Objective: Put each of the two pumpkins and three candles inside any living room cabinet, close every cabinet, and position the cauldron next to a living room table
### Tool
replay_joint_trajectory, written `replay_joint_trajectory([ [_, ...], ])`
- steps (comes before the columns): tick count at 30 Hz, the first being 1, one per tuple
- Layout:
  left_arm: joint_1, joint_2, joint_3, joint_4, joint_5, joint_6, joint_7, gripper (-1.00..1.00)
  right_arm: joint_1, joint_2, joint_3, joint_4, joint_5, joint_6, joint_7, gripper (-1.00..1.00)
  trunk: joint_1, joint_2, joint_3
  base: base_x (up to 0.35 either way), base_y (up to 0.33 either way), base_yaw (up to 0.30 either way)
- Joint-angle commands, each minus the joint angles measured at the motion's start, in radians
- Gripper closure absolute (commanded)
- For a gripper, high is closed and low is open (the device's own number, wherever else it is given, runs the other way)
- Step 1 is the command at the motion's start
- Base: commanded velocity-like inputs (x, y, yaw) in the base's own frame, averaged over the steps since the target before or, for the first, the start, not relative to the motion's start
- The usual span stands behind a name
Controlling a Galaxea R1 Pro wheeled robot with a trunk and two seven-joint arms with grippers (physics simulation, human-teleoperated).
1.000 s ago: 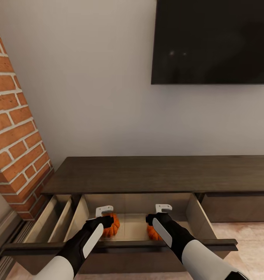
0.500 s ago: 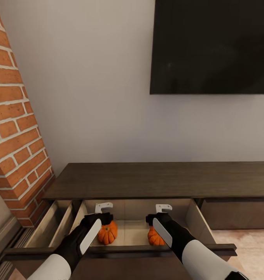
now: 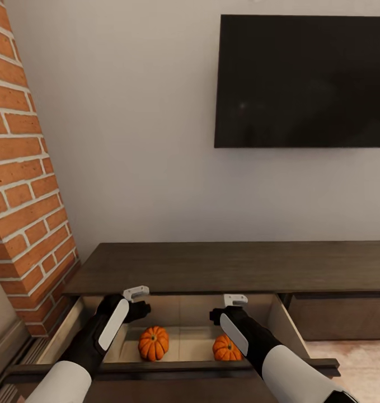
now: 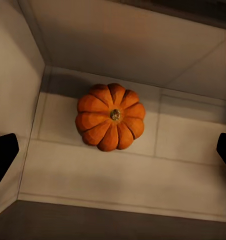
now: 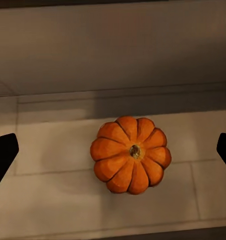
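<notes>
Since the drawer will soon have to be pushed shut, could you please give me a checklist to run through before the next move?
1. Left pumpkin resting on drawer floor: ok.
2. Right pumpkin resting on drawer floor: ok.
3. Left gripper open, free of its pumpkin: ok.
4. Right gripper open, above its pumpkin: ok.
5. Cabinet drawer closed: not ok, pulled out.
6. Candles inside: none seen.

A large black television (image 3: pixel 301 81) hangs at the upper right on a pale grey wall (image 3: pixel 134 140). A red brick column (image 3: pixel 22 184) runs down the left edge. Light flooring (image 3: pixel 363 364) shows at lower right.
</notes>
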Motion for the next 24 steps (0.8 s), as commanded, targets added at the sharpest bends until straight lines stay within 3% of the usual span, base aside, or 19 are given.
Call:
replay_joint_trajectory([
  [1,-0.001,0.000,-0.001,-0.002,0.012,0.003,0.010,-1.00,-0.001,-0.001,0.006,-0.001,-0.010,0.003,-0.008,-1.00,-0.004,0.007,0.002,0.000,0.000,0.000],
  [24,-0.001,-0.002,0.001,-0.006,0.019,0.006,0.010,-1.00,-0.001,-0.001,0.005,-0.004,-0.025,0.033,-0.004,-1.00,-0.092,0.168,0.074,-0.072,0.000,0.000],
])
